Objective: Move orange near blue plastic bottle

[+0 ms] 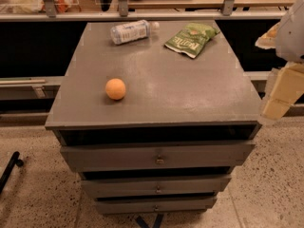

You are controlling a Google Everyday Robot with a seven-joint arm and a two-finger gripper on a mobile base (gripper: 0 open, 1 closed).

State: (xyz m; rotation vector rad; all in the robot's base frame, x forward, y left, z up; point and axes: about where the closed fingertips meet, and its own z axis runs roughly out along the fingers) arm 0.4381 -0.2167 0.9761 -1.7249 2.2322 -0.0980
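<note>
Camera view is looking down on a grey cabinet [190, 99] whose flat top is carrying three loose items. The orange [115, 89] is sitting on the left half of that top, toward the front edge, standing free with nothing touching it. The blue plastic bottle [133, 32] is lying on its side near the back edge, left of centre, with its white cap pointing right toward the green snack bag [192, 39]. That bag is lying flat near the bottle on the back right part of the top, not touching it. The orange and the bottle are sitting well apart, with a bare stretch of grey surface lying between them; the bottle is lying farther back and slightly to the right of the fruit. The gripper [280, 96] is hanging at the right edge of the picture, just off the cabinet's front right corner, beside the top rather than over it and well apart from the orange. It is showing only as pale cream and white blocks partly cut off by the frame, so I cannot tell whether it is spread or closed. Below the top, three drawers [156, 159] are sitting one under another, each showing a small metal fitting at its centre. A speckled floor [42, 198] is spreading around the cabinet, and a black rod [9, 167] is lying on it at the lower left. Behind the cabinet a pale rail [61, 16] is running across the picture.
</note>
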